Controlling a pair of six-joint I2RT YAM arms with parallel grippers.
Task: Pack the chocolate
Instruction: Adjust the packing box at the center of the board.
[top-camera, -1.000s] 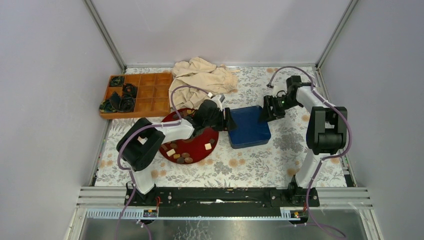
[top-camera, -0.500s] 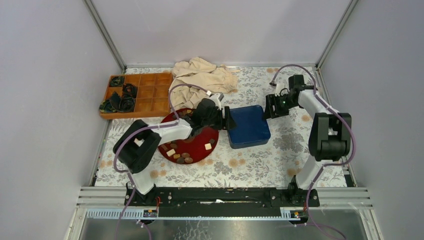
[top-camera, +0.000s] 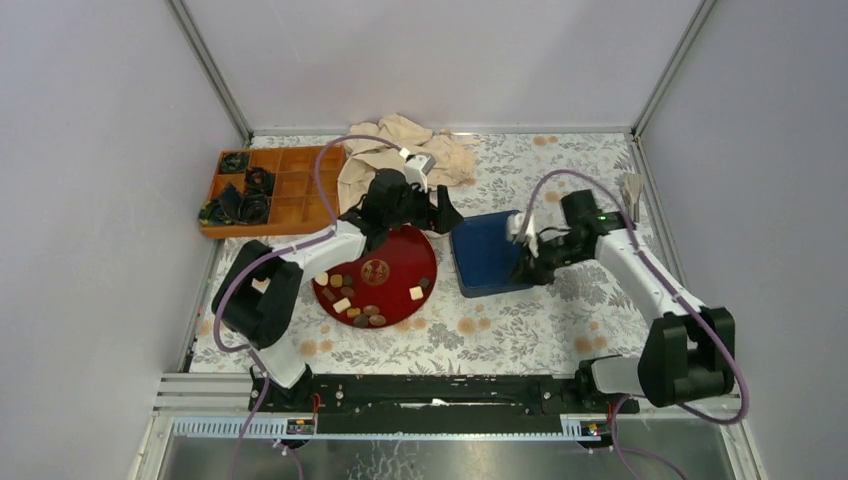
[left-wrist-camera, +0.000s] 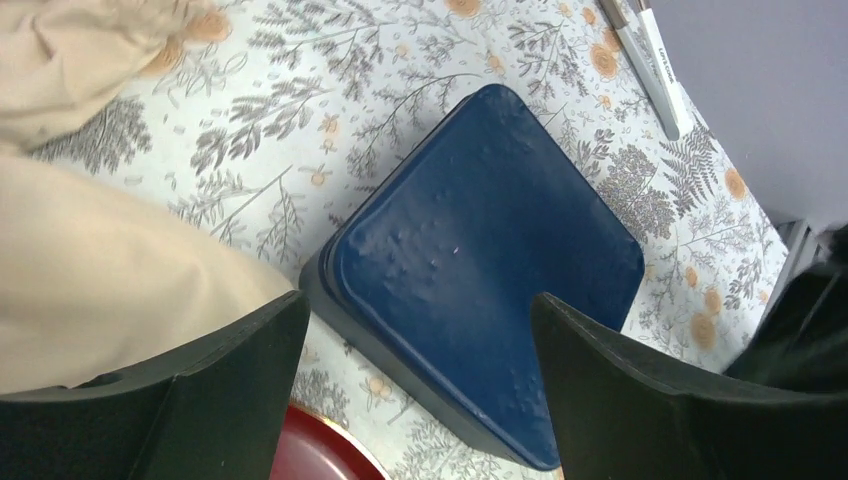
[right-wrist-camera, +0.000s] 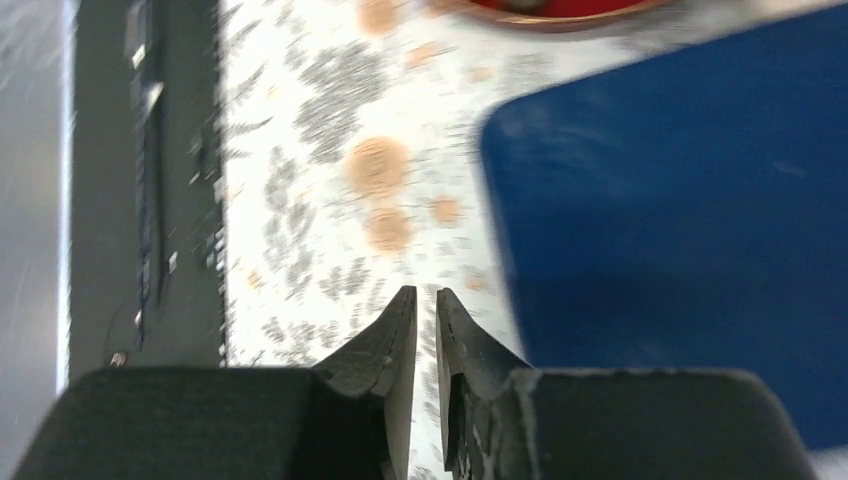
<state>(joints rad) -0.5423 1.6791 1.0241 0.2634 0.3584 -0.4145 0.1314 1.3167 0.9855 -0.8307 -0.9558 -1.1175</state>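
Observation:
The chocolate pieces (top-camera: 372, 312), dark brown, light brown and cream-white, lie scattered on a red round plate (top-camera: 395, 262). A closed blue box (top-camera: 485, 255) sits right of the plate. It also shows in the left wrist view (left-wrist-camera: 480, 260) and the right wrist view (right-wrist-camera: 680, 170). My left gripper (top-camera: 446, 215) is open and empty over the plate's far right rim, its jaws wide and facing the box (left-wrist-camera: 418, 310). My right gripper (top-camera: 523, 270) is shut on nothing at the box's near right edge, well above the cloth-covered table (right-wrist-camera: 425, 292).
An orange compartment tray (top-camera: 300, 185) with black items stands at the far left. A crumpled beige cloth (top-camera: 400, 155) lies behind the plate, close to my left arm. A pair of utensils lies at the far right edge.
My left gripper has pulled back from the box's left edge toward the far side. My right arm has swung from the box's far right corner to its near right edge.

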